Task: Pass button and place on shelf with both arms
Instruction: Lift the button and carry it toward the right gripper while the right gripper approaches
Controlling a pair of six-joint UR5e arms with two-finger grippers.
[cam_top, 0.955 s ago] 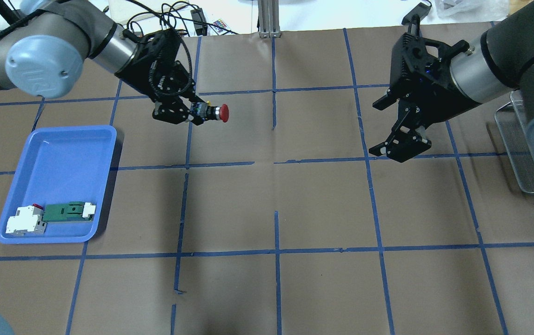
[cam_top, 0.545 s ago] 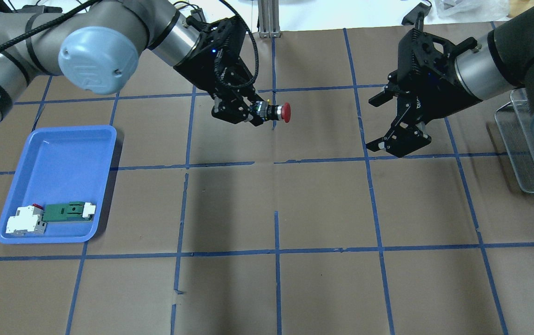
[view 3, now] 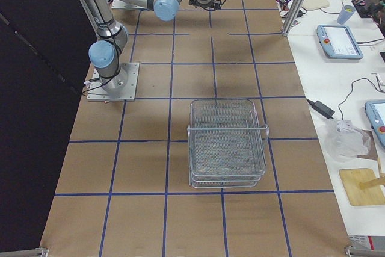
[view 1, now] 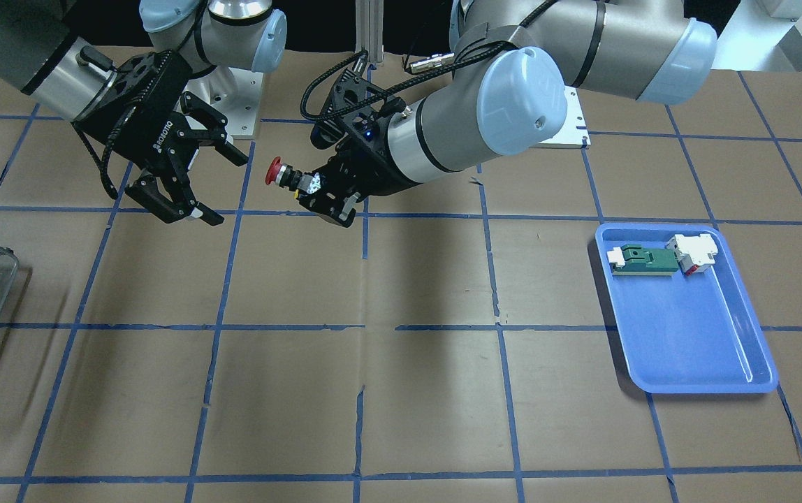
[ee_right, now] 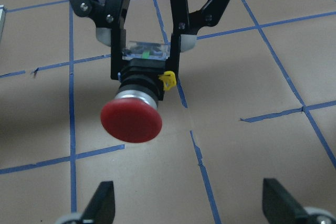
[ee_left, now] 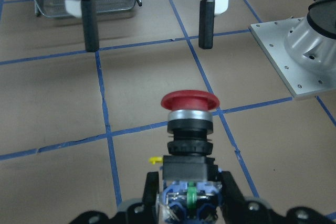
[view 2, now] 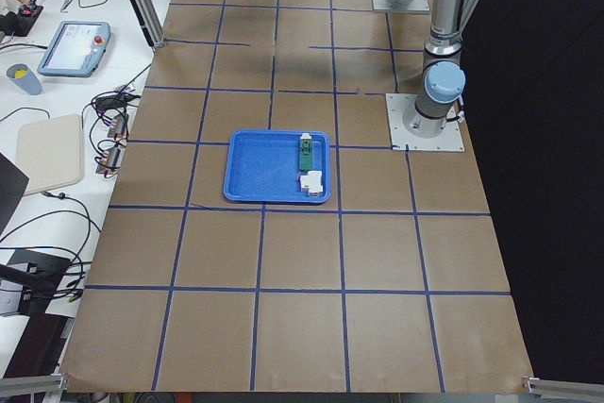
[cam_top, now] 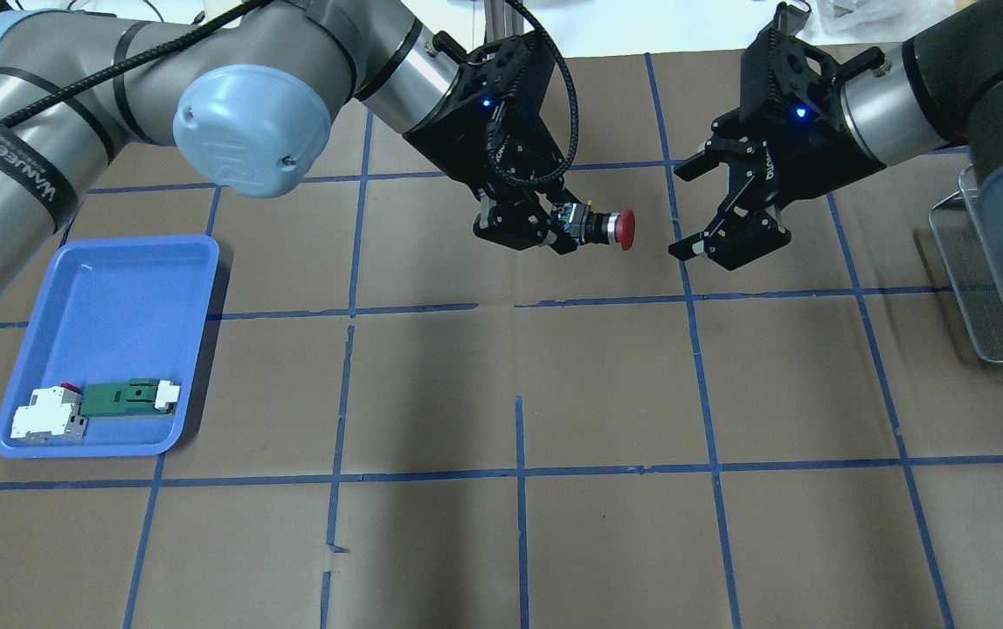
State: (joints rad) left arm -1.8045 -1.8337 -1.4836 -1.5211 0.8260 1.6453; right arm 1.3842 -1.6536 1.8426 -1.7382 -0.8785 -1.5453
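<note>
One button (cam_top: 615,229), left gripper (cam_top: 568,228) — right gripper (cam_top: 681,213) agape.

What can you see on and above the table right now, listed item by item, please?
table: one, brown with blue tape grid, under everything.
button: one, red head, black body, held above mid-table.
shelf: one, silvery wire mesh, table's end on robot's right.
tray: one, blue, on robot's left side.
flat block: one, green and white, inside tray.
blocky part: one, white and red, inside tray beside flat block.
left hand: one, black, shut on button's rear.
right hand: one, black, open, facing button's head, not touching.
</note>
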